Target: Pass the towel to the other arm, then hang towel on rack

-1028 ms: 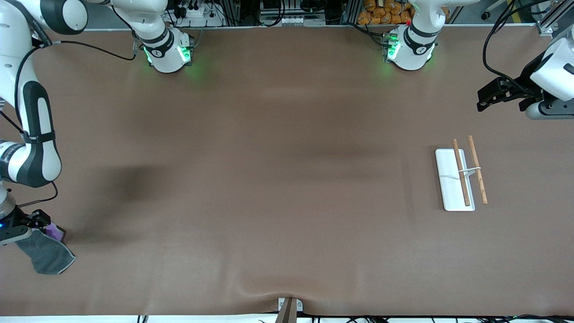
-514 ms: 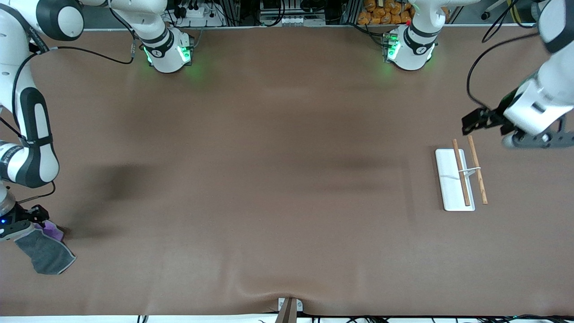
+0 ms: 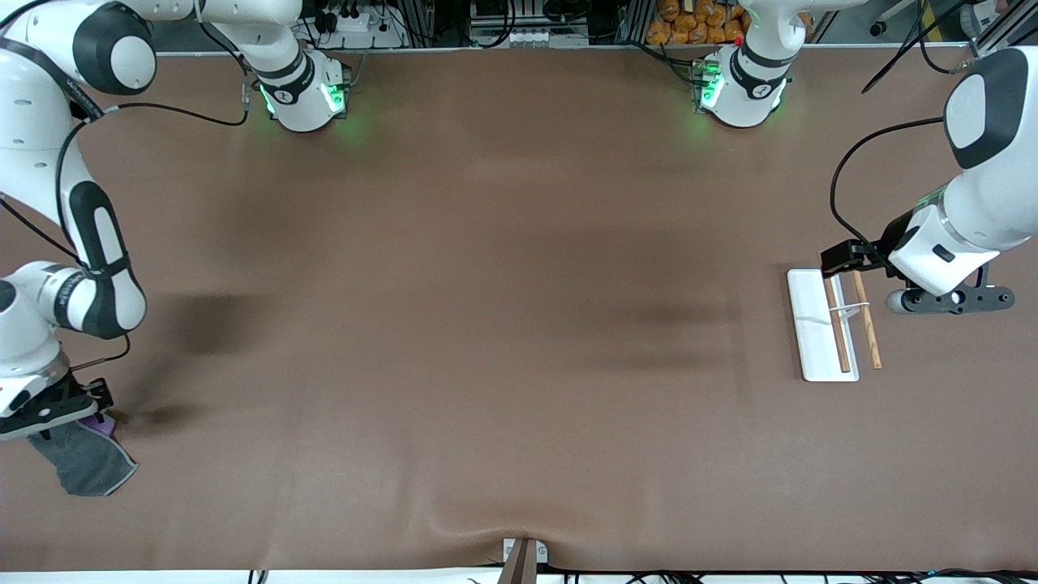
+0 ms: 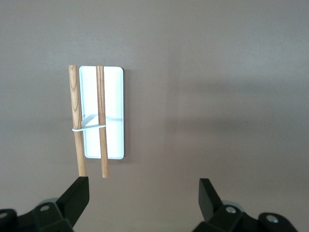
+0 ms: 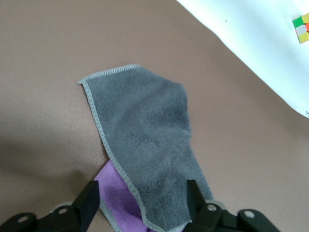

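Observation:
The towel (image 3: 85,464) lies flat on the table at the right arm's end, near the front camera, dark grey face up with a purple corner (image 3: 103,422) folded out. My right gripper (image 3: 61,410) is low over that purple end. In the right wrist view its fingers (image 5: 89,203) stand open on either side of the towel (image 5: 145,135). The rack (image 3: 823,324), a white plate with two brown rods, lies toward the left arm's end. My left gripper (image 3: 843,258) is open and empty over the rack's end nearest the robots. The rack (image 4: 101,113) shows ahead of the open fingers (image 4: 77,198).
The brown table edge runs close by the towel, with a pale floor and a small coloured cube (image 5: 301,21) past it. A small bracket (image 3: 523,556) sits at the front edge. Orange items (image 3: 697,24) lie past the back edge.
My left arm has come down toward the rack's end. My right arm has shifted a little over the towel. The towel has not moved.

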